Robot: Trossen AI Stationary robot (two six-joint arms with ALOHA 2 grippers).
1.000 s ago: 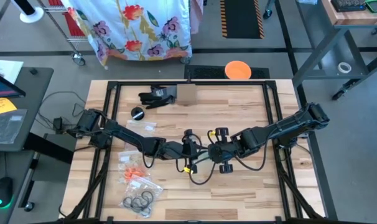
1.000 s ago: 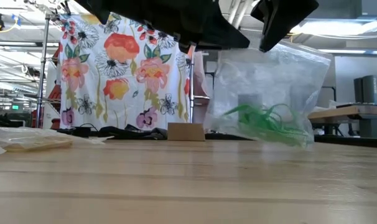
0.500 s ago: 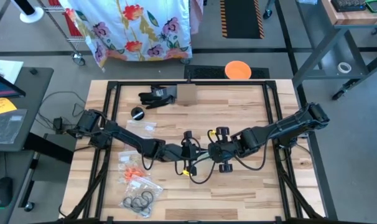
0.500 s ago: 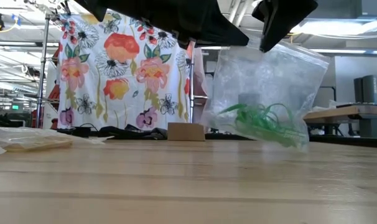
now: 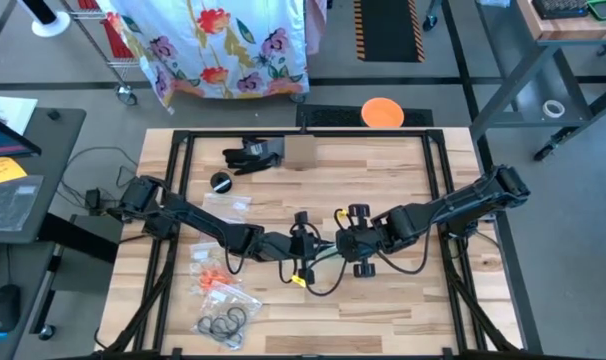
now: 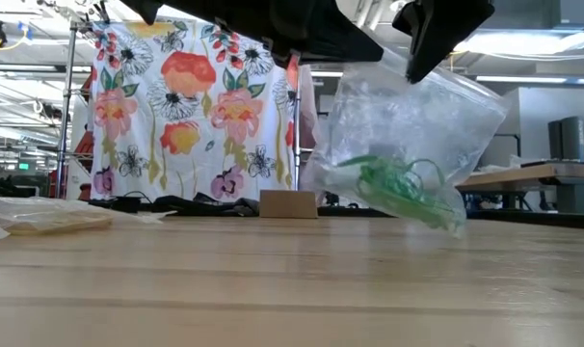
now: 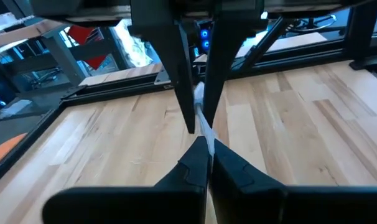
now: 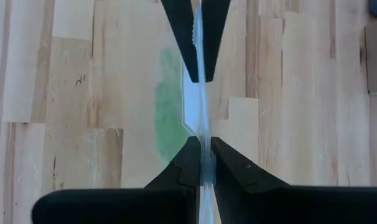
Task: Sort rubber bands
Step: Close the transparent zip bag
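Two grippers pinch one clear bag (image 6: pixel 408 145) above mid-table: left gripper (image 7: pixel 200 127) and right gripper (image 8: pixel 202 146), both clamped on its top edge; green rubber bands (image 6: pixel 398 188) inside (sealing step, seemingly); next, press the zip along without tearing.

Clear crinkly glossy plastic bag (image 6: pixel 417 135); matt pale wooden table (image 6: pixel 273 280); printed cloth (image 6: pixel 191 116).

Green rubber bands (image 6: pixel 400 189) bunched low inside hanging bag (image 6: pixel 408 125)
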